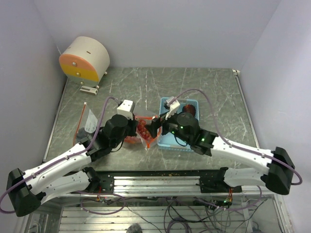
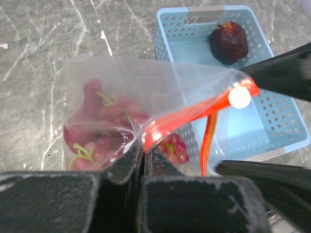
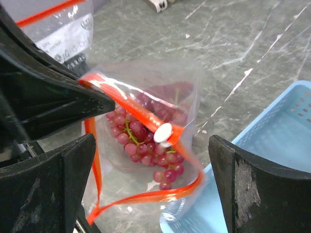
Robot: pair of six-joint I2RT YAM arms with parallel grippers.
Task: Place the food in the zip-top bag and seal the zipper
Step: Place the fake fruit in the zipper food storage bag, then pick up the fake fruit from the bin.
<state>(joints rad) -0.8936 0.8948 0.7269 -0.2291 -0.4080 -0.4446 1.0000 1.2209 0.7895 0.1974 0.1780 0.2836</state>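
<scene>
Between tips of the clamped left gripper [image 2: 144, 151], the zipper [image 2: 194, 114] is pinched to prop the zip-top bag [image 2: 121, 87]; the right gripper [image 3: 151, 145], spread wide, faces its mouth, food [image 3: 127, 138] just beyond.

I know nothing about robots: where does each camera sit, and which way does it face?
Top external: fixed high behind the robot, looking down at the table; left arm and right arm show, bases nearest.
Left wrist: on the left arm, facing the zip-top bag and blue tray; the left tool, shut, pinches the bag's mouth.
Right wrist: on the right arm, facing the bag; the right tool, open, frames it.
Shared by both wrists: grapes, zipper, white slider.
</scene>
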